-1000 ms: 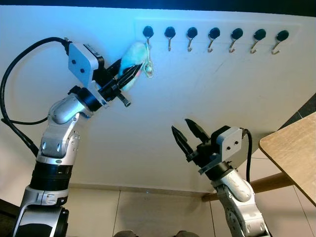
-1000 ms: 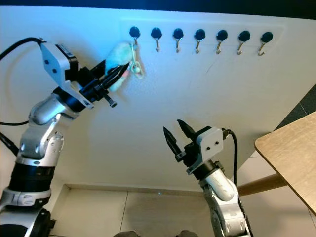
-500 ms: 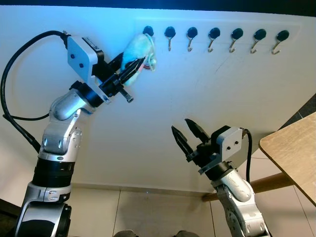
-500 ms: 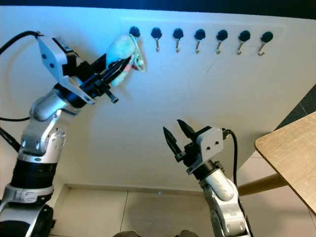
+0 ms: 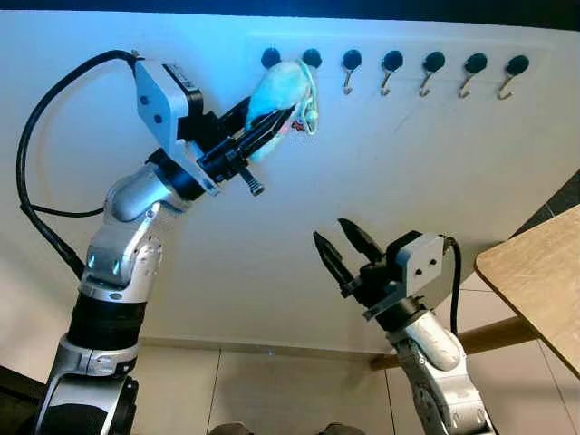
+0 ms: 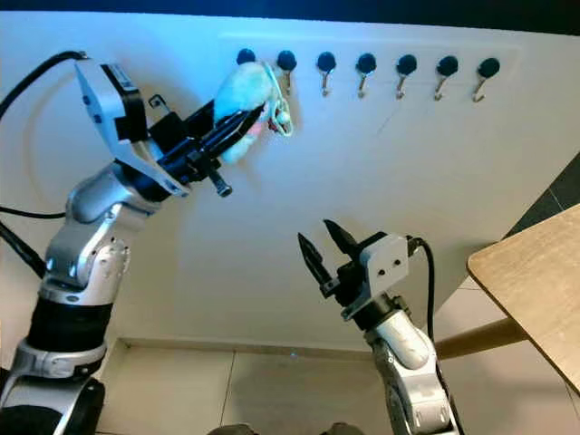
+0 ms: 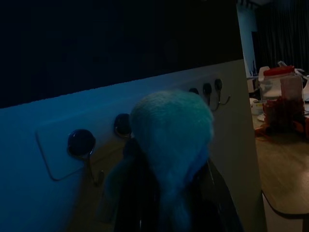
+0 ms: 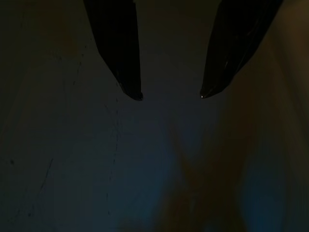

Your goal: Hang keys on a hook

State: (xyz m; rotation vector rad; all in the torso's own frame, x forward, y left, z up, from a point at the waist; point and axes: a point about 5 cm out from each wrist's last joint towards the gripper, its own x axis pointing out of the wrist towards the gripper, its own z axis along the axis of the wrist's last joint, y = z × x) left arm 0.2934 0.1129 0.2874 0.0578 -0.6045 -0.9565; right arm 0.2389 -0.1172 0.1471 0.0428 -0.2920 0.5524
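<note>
White wall point(image 5: 272, 227) carries a hook rail point(image 5: 390, 62) along its top. Left gripper point(image 5: 288, 116) is clenched on the keys point(image 5: 276, 91), fluffy fob and ring, held touching the second hook point(image 5: 311, 62) from the left, ring just below it. Right gripper point(image 5: 344, 245) hangs lower, fingers spread, empty. Wooden table point(image 5: 535, 281) at right, well apart.

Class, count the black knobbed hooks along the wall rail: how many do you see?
7, in one row: first, second behind the fluffy keychain, then third, fourth, fifth, sixth, seventh.
</note>
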